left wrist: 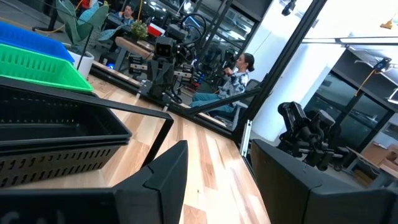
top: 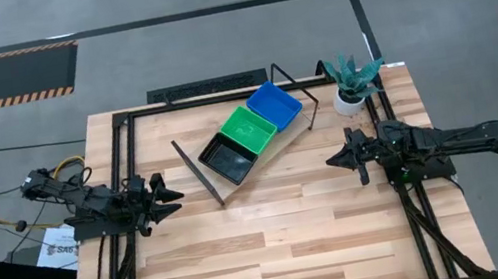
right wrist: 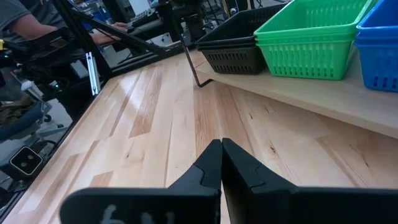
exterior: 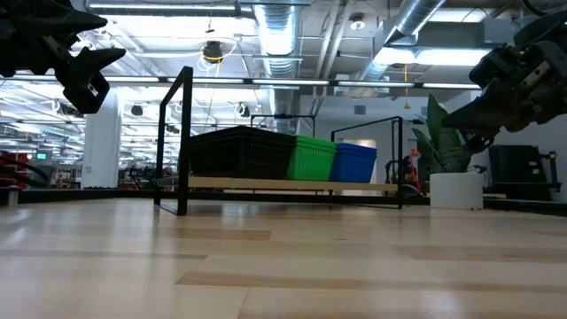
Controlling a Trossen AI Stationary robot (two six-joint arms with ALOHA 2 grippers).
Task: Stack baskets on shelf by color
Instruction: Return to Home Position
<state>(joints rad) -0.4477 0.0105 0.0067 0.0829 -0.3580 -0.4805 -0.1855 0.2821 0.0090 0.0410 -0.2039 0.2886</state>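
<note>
light: bright, even overhead; glare: ceiling lamps (exterior: 394,55); shadows: soft

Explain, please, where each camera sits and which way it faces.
High view: above the table, looking straight down; both arms, left pincer open, right pincer shut.
Low view: at tabletop height, looking level at the shelf; arms in upper corners.
Left wrist view: on left arm, facing black baskets; left pincer shows.
Right wrist view: on right arm, facing the shelf; right pincer shows.
Shared: all four see the green baskets.
</note>
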